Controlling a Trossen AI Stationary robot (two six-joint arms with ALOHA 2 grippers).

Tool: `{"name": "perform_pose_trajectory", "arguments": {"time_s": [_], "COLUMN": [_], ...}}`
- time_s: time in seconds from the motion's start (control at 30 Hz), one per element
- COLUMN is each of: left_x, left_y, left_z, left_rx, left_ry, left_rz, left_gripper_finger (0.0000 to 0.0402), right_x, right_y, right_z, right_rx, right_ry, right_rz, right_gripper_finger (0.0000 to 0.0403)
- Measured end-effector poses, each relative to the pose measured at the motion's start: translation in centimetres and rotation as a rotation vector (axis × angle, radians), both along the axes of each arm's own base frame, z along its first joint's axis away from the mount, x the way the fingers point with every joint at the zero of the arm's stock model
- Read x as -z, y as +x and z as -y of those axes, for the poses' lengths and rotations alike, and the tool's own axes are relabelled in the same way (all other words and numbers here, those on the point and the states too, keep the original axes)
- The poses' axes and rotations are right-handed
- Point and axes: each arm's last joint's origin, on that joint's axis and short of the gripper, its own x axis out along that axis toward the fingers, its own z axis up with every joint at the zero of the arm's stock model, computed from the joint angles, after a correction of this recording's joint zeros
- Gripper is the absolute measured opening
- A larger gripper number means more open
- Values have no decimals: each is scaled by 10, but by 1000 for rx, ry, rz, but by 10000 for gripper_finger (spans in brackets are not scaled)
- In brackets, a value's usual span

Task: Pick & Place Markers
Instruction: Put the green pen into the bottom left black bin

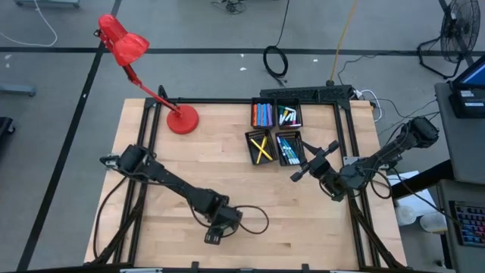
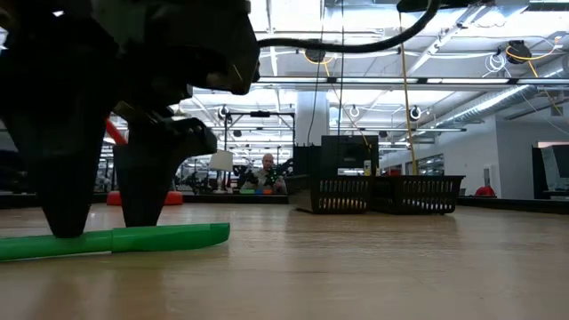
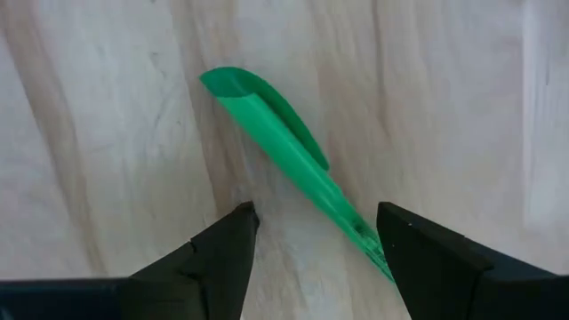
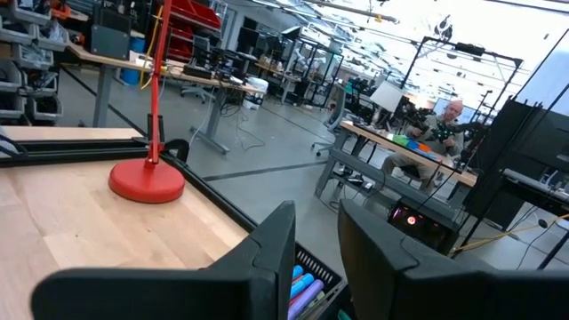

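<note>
A green marker (image 3: pixel 284 151) lay flat on the pale wooden table (image 1: pixel 151 205) near its front edge, long axis level with the boards. The left gripper (image 3: pixel 316 236) stood over it, fingers spread, one on each side of the barrel, not pinching. More markers (image 1: pixel 263 115) lay in the four black trays (image 1: pixel 276 131) at the back. Just right of the trays, the right gripper (image 4: pixel 317 233) hung above the table, fingers narrowly parted, empty. A red lamp (image 1: pixel 182 120) stood at the back left. Beyond was a workshop hall where a person (image 4: pixel 449 120) sat.
</note>
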Motion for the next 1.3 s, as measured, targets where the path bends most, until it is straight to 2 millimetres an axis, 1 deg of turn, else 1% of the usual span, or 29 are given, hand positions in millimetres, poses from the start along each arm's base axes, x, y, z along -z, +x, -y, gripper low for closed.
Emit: {"name": "perform_pose_trajectory", "arguments": {"time_s": [0.07, 0.13, 0.23, 0.3, 0.4, 0.5, 0.57, 0.67, 0.73, 0.83, 0.97, 1.1, 1.13, 1.23, 1.3], "left_x": [6, 11, 15, 16, 17, 17, 17, 17, 17, 17, 17, 17, 17, 16, 12], "left_y": [-2, -6, -8, -8, -11, -14, -14, -12, -11, -10, -7, -1, 1, 4, 4], "left_z": [-8, -14, -26, -28, -23, -18, -17, -16, -15, -15, -21, -30, -31, -36, -38], "left_rx": [-27, -68, -176, -208, -199, -150, -104, 13, 101, 194, 228, 222, 215, 201, 210], "left_ry": [29, 111, 194, 221, 270, 327, 332, 323, 311, 292, 249, 237, 233, 222, 223], "left_rz": [-16, -25, -45, -40, -12, 18, 29, 48, 67, 81, 77, 94, 102, 118, 134], "left_gripper_finger": [243, 243, 243, 243, 243, 244, 244, 237, 219, 175, 106, 32, 27, 27, 29], "right_x": [0, 0, 0, 0, 0, 0, 0, 0, 0, 0, 0, 0, 0, 0, 0], "right_y": [0, 0, 0, 0, 0, 0, 0, 0, 0, 0, 0, 0, 0, 0, 0], "right_z": [0, 0, 0, 0, 0, 0, 0, 0, 0, 0, 0, 0, 0, 0, 0], "right_rx": [0, 0, 0, 0, 0, 0, 0, 0, 0, 0, 0, 0, 0, 0, 0], "right_ry": [-4, -5, -6, -7, -9, -9, -9, -9, -9, -9, -9, -9, -9, -9, -9], "right_rz": [-5, -7, -7, -10, -12, -12, -12, -12, -12, -12, -12, -12, -12, -12, -12], "right_gripper_finger": [75, 75, 75, 75, 75, 75, 75, 75, 75, 75, 75, 75, 75, 75, 75]}}
